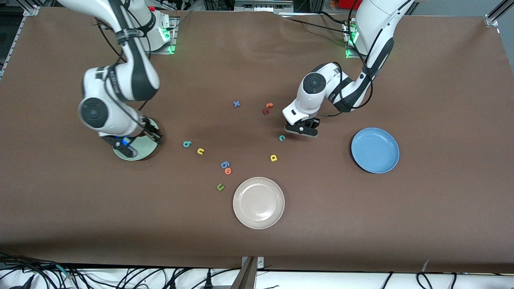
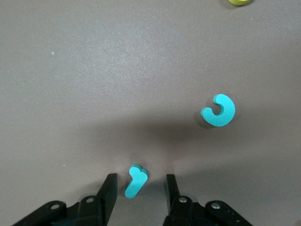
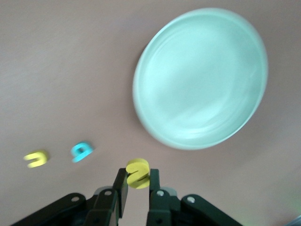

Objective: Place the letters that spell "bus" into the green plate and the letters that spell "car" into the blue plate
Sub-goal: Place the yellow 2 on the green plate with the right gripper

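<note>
My right gripper (image 3: 138,181) is shut on the yellow "s" (image 3: 138,173) and hangs over the rim of the green plate (image 3: 202,77), which the hand partly hides in the front view (image 1: 138,154). The teal "b" (image 1: 186,144) and yellow "u" (image 1: 200,151) lie on the table beside that plate. My left gripper (image 2: 139,188) stands low and open, its fingers (image 2: 109,188) on either side of the teal "r" (image 2: 136,181) with gaps showing. The teal "c" (image 2: 219,110) lies close by, and the yellow "a" (image 1: 273,157) is nearer the camera. The blue plate (image 1: 375,150) holds nothing.
A cream plate (image 1: 258,202) sits near the front. A blue letter (image 1: 225,164), an orange "o" (image 1: 228,171) and a green "u" (image 1: 220,186) lie beside it. A blue "x" (image 1: 236,104), an orange letter (image 1: 269,105) and a dark red letter (image 1: 265,111) lie farther back.
</note>
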Controlling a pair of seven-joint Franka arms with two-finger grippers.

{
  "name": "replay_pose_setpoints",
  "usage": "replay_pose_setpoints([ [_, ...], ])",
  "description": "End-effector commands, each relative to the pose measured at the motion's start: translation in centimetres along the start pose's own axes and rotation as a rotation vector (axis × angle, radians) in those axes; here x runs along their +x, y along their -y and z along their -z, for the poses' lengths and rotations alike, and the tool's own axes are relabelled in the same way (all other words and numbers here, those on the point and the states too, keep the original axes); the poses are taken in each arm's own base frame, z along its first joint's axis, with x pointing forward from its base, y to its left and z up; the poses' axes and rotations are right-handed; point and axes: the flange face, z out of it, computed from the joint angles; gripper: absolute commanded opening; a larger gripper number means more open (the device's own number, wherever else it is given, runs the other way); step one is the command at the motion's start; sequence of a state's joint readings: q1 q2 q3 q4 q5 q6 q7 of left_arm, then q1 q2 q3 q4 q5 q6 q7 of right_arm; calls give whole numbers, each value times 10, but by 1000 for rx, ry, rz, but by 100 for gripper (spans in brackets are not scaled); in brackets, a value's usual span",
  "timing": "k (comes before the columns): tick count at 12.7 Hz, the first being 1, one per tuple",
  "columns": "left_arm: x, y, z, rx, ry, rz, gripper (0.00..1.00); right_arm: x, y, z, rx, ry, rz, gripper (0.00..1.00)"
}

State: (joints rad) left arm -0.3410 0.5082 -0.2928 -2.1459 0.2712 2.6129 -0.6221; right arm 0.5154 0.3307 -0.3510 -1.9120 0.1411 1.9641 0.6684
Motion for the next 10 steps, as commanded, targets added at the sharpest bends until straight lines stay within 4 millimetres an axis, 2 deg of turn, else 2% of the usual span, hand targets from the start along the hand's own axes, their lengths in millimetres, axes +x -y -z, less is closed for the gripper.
replay_pose_setpoints([
  [1, 2, -1, -3, 15, -7, 3, 39, 25, -38, -16, -28, 32, 116, 0],
  [4, 1, -1, -4, 16, -2, 20, 32, 58, -82, -49, -39, 65, 214, 0],
  [7, -2, -6, -6, 17, 2, 9, 27, 80, -112, -87, -40, 54, 283, 0],
  [10, -2, -6, -7, 18, 5, 16, 22, 84, -113, -110, -50, 24, 294, 0],
])
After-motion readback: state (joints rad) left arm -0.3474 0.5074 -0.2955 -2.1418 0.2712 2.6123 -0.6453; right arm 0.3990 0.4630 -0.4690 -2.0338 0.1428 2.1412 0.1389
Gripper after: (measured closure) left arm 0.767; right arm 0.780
